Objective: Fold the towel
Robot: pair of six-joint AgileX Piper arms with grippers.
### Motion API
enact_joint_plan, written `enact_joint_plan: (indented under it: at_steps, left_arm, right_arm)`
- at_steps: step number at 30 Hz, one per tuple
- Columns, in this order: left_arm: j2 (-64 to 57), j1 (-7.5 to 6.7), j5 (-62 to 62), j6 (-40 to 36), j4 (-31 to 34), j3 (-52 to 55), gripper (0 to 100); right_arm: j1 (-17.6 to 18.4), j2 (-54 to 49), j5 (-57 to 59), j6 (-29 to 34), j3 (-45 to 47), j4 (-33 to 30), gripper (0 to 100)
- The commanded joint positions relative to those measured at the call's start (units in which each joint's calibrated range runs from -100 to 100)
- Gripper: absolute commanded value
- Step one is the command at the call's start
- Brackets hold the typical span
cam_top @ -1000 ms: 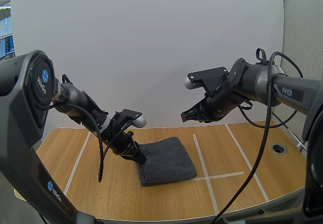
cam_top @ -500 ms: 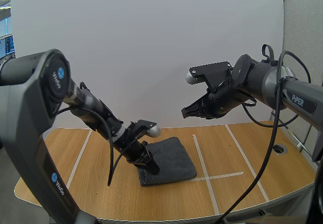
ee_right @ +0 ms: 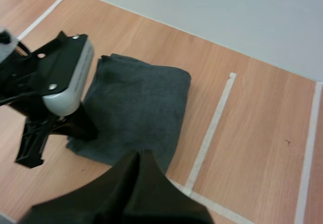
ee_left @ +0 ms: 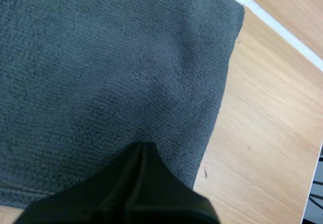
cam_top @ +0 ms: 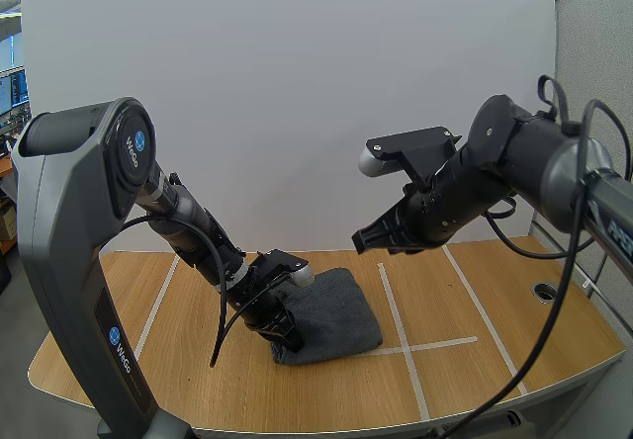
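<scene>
The left gripper (ee_left: 141,147) has its two black fingers lying together as one dark wedge, with nothing between them. Its tip points onto the dark grey towel (ee_left: 101,57), just inside the towel's near edge, where a stitched hem runs along the cloth. Whether the tip presses the cloth or sits just above it cannot be told. The towel lies flat on the wooden table (ee_left: 262,133), its nap smooth with one faint crease ahead of the tip. One rounded corner of the towel reaches a white tape line (ee_left: 282,30) on the table; beyond the towel's side edge the wood is bare.
</scene>
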Motion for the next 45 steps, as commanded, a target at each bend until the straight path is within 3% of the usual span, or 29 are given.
enact_joint_plan:
  at_steps: [1,5,10,14,20,23,26,30,34,39,45]
  left_arm:
    - [0.2,0.13,-4.0,-1.0,3.7,0.1,0]
    - [0.2,1.17,-2.3,-1.0,4.2,0.1,0]
    - [0.2,3.58,1.5,0.5,4.8,1.1,0]
    - [0.2,3.91,0.5,3.1,2.8,3.2,0]
    - [-2.0,3.91,11.9,7.3,-4.3,3.3,0]
    - [-6.4,3.91,15.4,7.6,-6.2,3.2,12]
    - [-12.7,4.18,19.4,7.1,-6.3,2.5,33]
    - [-20.0,5.84,22.7,6.8,-6.3,2.1,53]
    - [-23.8,9.42,23.7,4.1,-6.3,2.1,69]
    - [-23.8,14.56,23.8,1.5,-6.3,2.1,97]
    - [-21.6,17.61,23.8,0.0,-6.4,2.1,100]
  right_arm:
    - [-0.2,-9.4,20.8,-4.3,-0.3,4.0,0]
    - [-0.2,-13.6,24.4,-4.3,-0.3,4.1,0]
    - [-0.2,-19.1,24.4,-4.3,-0.3,3.9,0]
    - [-0.2,-21.6,24.4,-4.2,-0.3,4.0,0]
    - [-0.2,-22.2,24.4,-4.2,-0.3,3.9,0]
    - [-0.2,-22.2,24.4,-4.3,-0.3,3.9,0]
    - [-0.2,-22.9,24.4,-4.5,-0.3,4.1,0]
    - [-0.2,-26.3,24.4,-6.6,-0.3,5.3,0]
    - [-0.2,-28.7,24.4,-7.0,-0.3,4.7,0]
    - [-0.2,-28.8,24.4,-6.8,-0.3,4.4,0]
    - [-0.2,-28.8,24.4,-6.8,-0.3,5.6,0]
